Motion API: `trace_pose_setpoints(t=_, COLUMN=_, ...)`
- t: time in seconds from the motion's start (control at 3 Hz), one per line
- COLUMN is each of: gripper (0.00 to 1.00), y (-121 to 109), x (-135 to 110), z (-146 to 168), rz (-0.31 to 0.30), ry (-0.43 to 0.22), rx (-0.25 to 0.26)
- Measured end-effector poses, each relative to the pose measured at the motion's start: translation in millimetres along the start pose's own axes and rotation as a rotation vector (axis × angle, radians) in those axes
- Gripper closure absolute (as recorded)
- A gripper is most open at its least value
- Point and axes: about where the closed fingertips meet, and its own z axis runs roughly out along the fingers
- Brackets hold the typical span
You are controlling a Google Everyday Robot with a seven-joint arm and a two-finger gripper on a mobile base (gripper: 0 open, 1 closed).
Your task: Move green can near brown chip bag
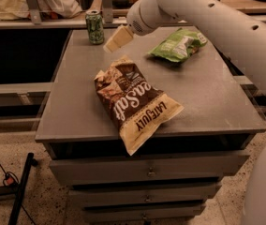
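The green can (94, 27) stands upright at the far left corner of the grey table (217, 93). The brown chip bag (133, 100) lies flat in the middle of the table, its cream end hanging over the front edge. My gripper (114, 41) hangs above the table just right of the can and beyond the bag's far end, a short gap from the can. Its cream fingers point down and to the left. It holds nothing that I can see.
A smaller green bag (177, 43) lies at the far right of the table. Drawers (147, 172) sit under the table front. A counter (39, 20) runs behind the table. A black stand leg (20, 191) and cable are on the floor at left.
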Motion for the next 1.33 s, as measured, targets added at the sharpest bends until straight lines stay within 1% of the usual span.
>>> trace_pose_setpoints(t=0.33, gripper=0.0, y=-33, x=-12, z=21, rz=0.023, ry=-0.116, rx=0.079)
trace_pose_setpoints(t=0.67, gripper=0.0, y=-57, x=-17, z=38, rz=0.059, ry=-0.172, rx=0.139)
trace_pose_setpoints(t=1.0, gripper=0.0, y=-73, x=-19, z=59, rz=0.112, ry=-0.171, rx=0.155)
trace_pose_setpoints(t=1.33, gripper=0.0, y=-79, x=-18, z=80, rz=0.161, ry=-0.153, rx=0.141)
